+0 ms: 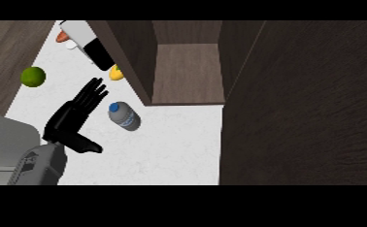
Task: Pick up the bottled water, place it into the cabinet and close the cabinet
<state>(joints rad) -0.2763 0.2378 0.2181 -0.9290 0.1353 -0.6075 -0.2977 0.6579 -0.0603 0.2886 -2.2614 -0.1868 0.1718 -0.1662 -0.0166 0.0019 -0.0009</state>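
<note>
Fingers straight and spread, thumb out to the side, the left hand (pixel 72 119) stands open just left of the bottle (pixel 124 116) and holds nothing. Bottle stands upright on the white counter (pixel 172 148) in front of the open cabinet (pixel 188 73), near its left wall, blue cap on top; its label is too small to read. Beyond it a yellow thing (pixel 116 73) is half hidden by the cabinet wall, a lime (pixel 33 76) lies far left, and the dark door (pixel 297 109) fills the right.
</note>
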